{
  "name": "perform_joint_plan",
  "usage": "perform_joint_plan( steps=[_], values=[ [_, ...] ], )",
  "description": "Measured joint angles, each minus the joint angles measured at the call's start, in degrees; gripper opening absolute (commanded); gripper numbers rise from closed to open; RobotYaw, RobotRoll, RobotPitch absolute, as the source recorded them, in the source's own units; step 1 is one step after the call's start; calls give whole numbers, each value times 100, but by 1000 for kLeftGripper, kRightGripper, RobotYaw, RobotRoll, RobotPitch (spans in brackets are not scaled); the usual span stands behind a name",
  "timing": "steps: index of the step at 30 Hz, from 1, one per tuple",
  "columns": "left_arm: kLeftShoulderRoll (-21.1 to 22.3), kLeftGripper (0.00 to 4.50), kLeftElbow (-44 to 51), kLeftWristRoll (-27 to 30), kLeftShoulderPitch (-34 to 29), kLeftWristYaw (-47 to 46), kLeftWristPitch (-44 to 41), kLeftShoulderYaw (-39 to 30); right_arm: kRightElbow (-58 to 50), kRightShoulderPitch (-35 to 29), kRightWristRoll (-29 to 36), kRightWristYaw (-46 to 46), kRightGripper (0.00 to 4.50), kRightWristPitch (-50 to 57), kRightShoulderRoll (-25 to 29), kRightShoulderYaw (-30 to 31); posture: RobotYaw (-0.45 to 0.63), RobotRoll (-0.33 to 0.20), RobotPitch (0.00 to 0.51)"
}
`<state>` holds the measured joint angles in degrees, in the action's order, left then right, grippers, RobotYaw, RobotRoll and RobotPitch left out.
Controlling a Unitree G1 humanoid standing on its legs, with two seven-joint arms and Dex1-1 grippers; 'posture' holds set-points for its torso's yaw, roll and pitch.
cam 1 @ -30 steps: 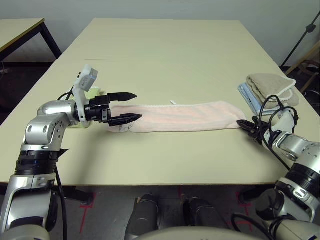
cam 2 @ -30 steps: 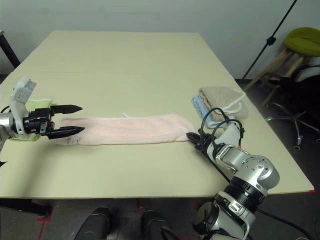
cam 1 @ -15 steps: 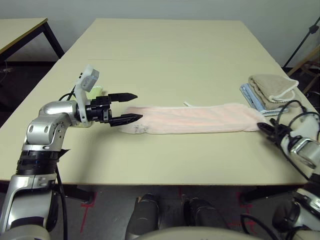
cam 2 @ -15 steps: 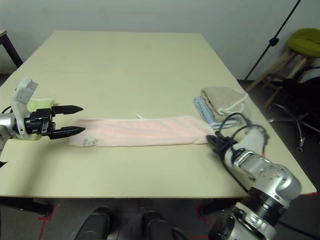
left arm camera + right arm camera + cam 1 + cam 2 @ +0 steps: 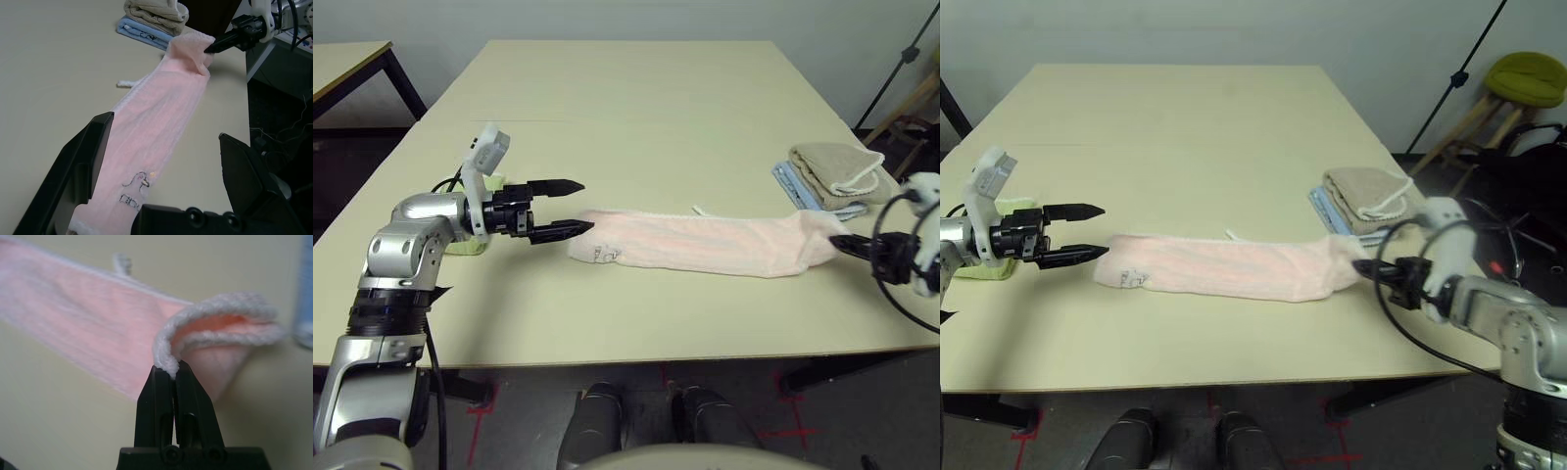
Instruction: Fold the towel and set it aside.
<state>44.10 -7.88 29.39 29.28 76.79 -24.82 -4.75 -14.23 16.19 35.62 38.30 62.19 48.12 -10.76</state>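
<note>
the towel (image 5: 705, 243), a long pale pink strip with white trim, lies stretched across the cream bench (image 5: 636, 108), running from near the left gripper (image 5: 571, 207) over to the right gripper (image 5: 1367, 267). its dark embroidered figure sits at the end nearest the left gripper. the right gripper's fingers (image 5: 173, 396) are pressed together, pinching the white-trimmed edge of the towel's far end, and that end is lifted and curled over into a small fold while the rest lies flat on the bench. the left gripper hovers just off the embroidered end, pointing along the towel, with its fingers (image 5: 558, 186) spread wide and nothing between them; it is not touching the cloth. a short white loop (image 5: 698, 210) sticks out from the towel's far long edge. beside the lifted end, a folded beige towel (image 5: 834, 166) rests on a light blue one (image 5: 795, 185). a small folded lime-green towel (image 5: 994, 264) lies on the bench behind the left arm.
</note>
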Motion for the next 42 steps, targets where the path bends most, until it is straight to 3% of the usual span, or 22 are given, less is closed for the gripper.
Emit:
perform_joint_plan(
  steps=[5, 12, 26, 29, 33, 39, 40, 42],
  values=[
    [-4, 4500, 25, 4, -46, -64, -34, 0, -8, 680, -201, 56, 50, -120, -369, 849, 130, 0, 99],
    [-3, 4500, 129, 29, -152, -152, -86, -8, 195, 979, -527, -60, 50, -185, -1040, 1662, 142, 0, 100],
    [-14, 4500, 146, 69, -180, -228, -149, 0, 157, 921, -773, -372, 50, -34, -1533, 1990, 139, 0, 96],
    [-15, 4500, 188, 64, -173, -334, -311, 53, 112, 883, -804, -361, 729, -10, -1534, 2103, 139, 0, 96],
    [-54, 4500, 375, 59, -118, -623, -696, 147, -148, 882, -507, -1, 2140, 150, -1341, 2008, 131, 0, 88],
    [-572, 4500, 463, -33, 359, -1109, -923, 470, -310, 873, -32, 840, 4263, -53, -326, 1029, 119, 0, 82],
    [-692, 4500, 459, -54, 483, -1221, -954, 526, -280, 840, -5, 1004, 4477, -217, -160, 834, 114, 0, 81],
    [-1015, 4500, 445, -116, 769, -1481, -982, 612, -14, 702, -78, 1308, 4477, -729, 212, 507, 107, 0, 81]
  ],
)
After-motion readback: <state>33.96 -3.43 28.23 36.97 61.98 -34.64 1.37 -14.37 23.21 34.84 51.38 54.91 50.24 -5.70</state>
